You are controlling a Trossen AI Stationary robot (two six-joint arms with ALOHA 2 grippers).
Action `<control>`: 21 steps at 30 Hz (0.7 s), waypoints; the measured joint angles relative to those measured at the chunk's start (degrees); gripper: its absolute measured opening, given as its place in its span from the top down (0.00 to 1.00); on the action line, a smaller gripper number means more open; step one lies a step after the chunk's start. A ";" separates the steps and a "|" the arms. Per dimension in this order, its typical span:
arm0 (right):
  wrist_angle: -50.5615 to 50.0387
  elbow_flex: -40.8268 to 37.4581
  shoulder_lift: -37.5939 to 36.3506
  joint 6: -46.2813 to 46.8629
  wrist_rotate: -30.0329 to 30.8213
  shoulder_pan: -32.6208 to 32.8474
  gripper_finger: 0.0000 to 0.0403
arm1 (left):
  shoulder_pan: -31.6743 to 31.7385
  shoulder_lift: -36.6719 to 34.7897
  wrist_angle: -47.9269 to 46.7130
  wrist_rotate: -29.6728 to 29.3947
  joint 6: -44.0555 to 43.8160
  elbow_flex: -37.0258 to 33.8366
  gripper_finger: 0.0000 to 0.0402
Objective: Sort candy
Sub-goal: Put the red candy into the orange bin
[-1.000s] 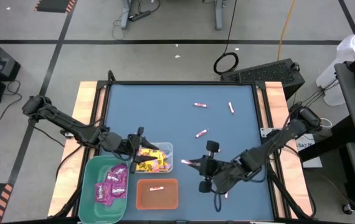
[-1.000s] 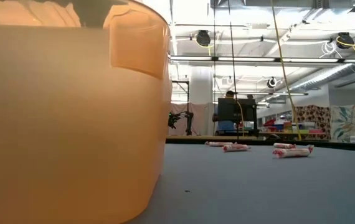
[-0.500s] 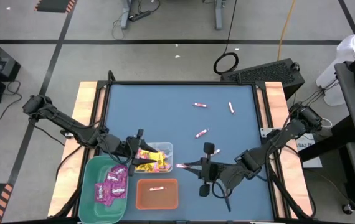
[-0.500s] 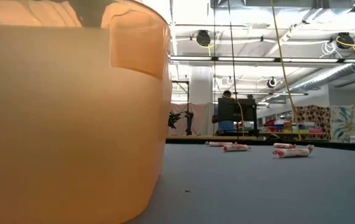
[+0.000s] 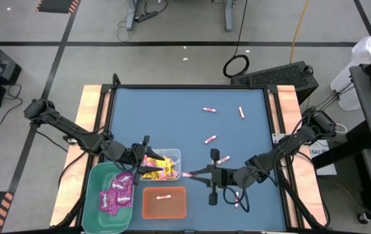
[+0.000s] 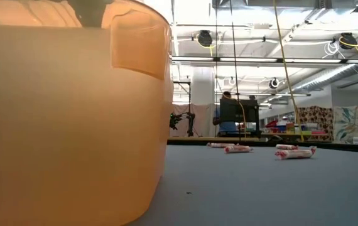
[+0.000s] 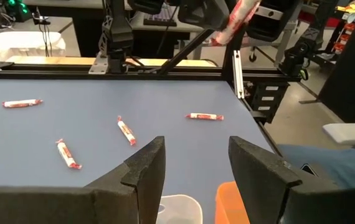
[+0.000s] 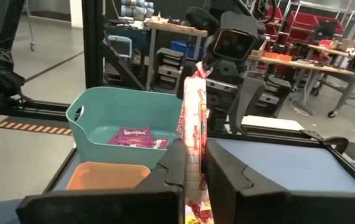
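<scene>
From above, the blue tabletop [image 5: 172, 110] carries three bins along its near-left edge: a green bin [image 5: 97, 195] holding magenta square packets [image 5: 117, 193], a clear bin [image 5: 174, 158] holding yellow square packets [image 5: 157, 168], and an orange bin [image 5: 172, 207] with one pink-and-white stick [image 5: 164, 197] lying in it. The left pincer [image 5: 145, 162] hangs over the near-left corner of the clear bin, and the right pincer [image 5: 189, 174] reaches leftward, just right of the clear bin, closed on a stick candy [image 5: 187, 174]. Loose sticks lie farther out on the tabletop, two toward the far side [image 5: 209, 110] [image 5: 241, 112], one mid-table [image 5: 210, 139], two near the right arm [image 5: 223, 158]. At tabletop height, the orange bin's wall [image 6: 66, 125] fills the left half of the view, and a few sticks [image 6: 238, 149] [image 6: 295, 153] lie far off on the blue surface. Past the left wrist's dark fingers [image 7: 145, 168], which stand apart with nothing between them, several sticks [image 7: 126, 132] [image 7: 205, 116] rest on the tabletop, and the right pincer's held stick [image 7: 235, 18] shows high up. From the right wrist, the fingers [image 8: 224, 168] are pressed onto the upright stick [image 8: 194, 149], with the green bin [image 8: 90, 109] and its magenta packets [image 8: 137, 137] beyond, and the orange bin [image 8: 96, 176] nearer.
</scene>
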 joint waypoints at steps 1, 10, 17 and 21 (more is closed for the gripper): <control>-0.02 0.00 0.00 0.04 0.01 0.00 0.94 | 0.00 0.00 0.02 -0.07 0.01 0.00 0.55; -0.09 0.00 0.00 -7.28 0.00 0.02 0.94 | 0.00 0.00 0.02 -0.57 -0.03 0.00 0.55; -0.15 0.00 -0.02 -19.04 -0.03 0.02 0.94 | 0.07 0.00 0.02 -0.94 -0.01 0.00 0.55; -0.29 0.02 -0.02 -24.32 -0.03 0.02 0.94 | 0.07 0.00 0.02 -1.71 0.00 0.00 0.55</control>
